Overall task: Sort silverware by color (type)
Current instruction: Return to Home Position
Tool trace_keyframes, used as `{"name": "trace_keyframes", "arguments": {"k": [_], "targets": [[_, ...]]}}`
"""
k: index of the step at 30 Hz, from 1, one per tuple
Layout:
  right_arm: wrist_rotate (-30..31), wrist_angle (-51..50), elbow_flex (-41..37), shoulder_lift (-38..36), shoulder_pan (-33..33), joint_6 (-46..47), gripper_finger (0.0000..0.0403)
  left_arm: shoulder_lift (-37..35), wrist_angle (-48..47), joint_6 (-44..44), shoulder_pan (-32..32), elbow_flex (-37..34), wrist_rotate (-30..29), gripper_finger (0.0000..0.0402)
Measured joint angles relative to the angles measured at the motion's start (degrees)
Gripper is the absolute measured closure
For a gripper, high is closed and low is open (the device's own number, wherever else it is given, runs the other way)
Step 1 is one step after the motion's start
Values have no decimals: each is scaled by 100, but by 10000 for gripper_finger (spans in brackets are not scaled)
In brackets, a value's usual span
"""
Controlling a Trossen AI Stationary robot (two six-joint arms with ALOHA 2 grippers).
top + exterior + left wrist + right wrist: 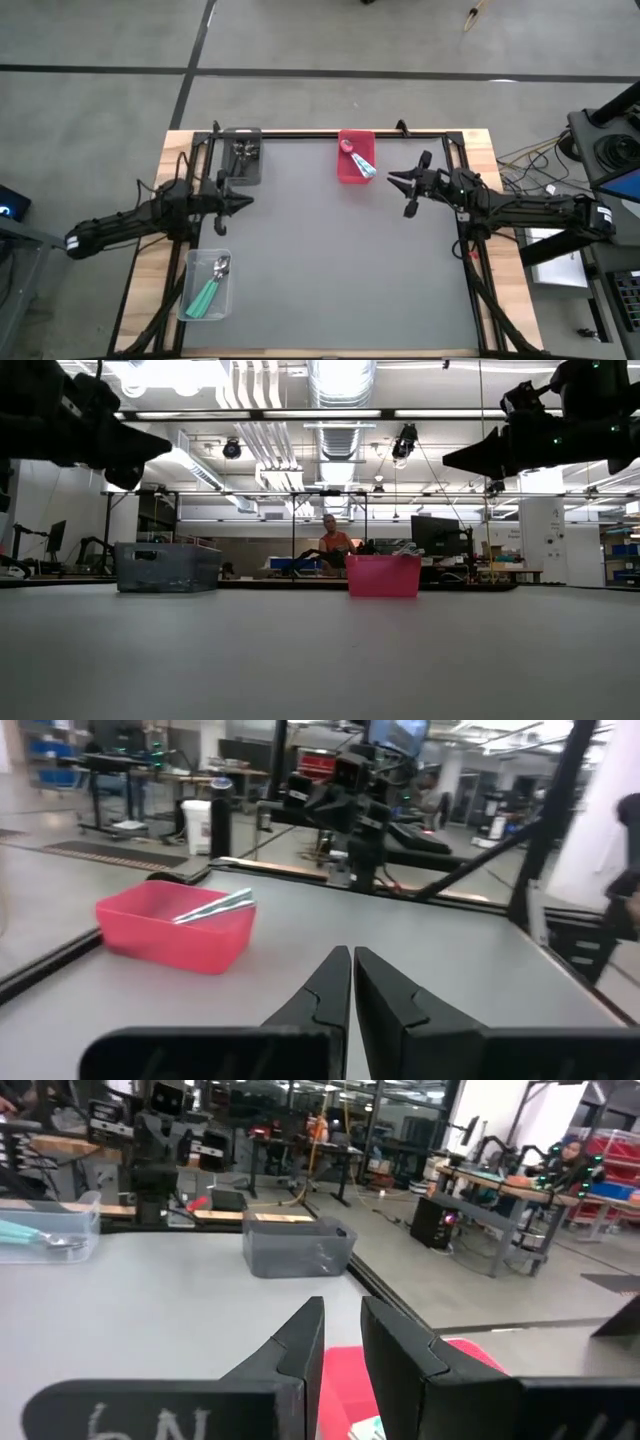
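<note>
All visible spoons (207, 295) lie in the bins (355, 178); none shows on the surface (330, 260). The left gripper (245, 202), fingers clenched on nothing, and the right gripper (393, 180), fingers slightly parted and empty, should retreat high and slowly, avoiding bin rims.

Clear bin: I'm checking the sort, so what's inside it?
Teal-handled spoons with shiny bowls lie in the clear bin, handles bunched together. Their overlap hides the exact count and anything beneath them.
</note>
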Motion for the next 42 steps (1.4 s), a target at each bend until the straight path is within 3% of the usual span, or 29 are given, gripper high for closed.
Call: {"name": "trace_keyframes", "arguments": {"k": [5,22,27,29,32,35,37,39,42], "targets": [[-410,139,-74,0,-7,-13,342,-206,319,50,0,-470,580,401],[-535,-154,-371,46,-7,-337,342,221,268,143,2,-470,714,401],[-532,-318,-374,44,-7,31,350,493,259,272,8,-473,572,401],[-379,-319,-369,42,-5,46,356,583,210,157,4,-452,364,401],[418,-332,-318,-1,-5,-20,362,635,233,-65,11,-442,-123,401],[1133,-567,-342,15,-21,317,364,542,243,368,-11,-442,251,402],[1267,-565,-392,43,-37,288,364,447,230,595,-3,-450,487,402],[1108,-543,-425,8,-34,268,364,344,298,781,-13,-468,937,402],[314,-379,-493,-53,-34,251,365,239,334,890,-13,-468,1483,402]]}}
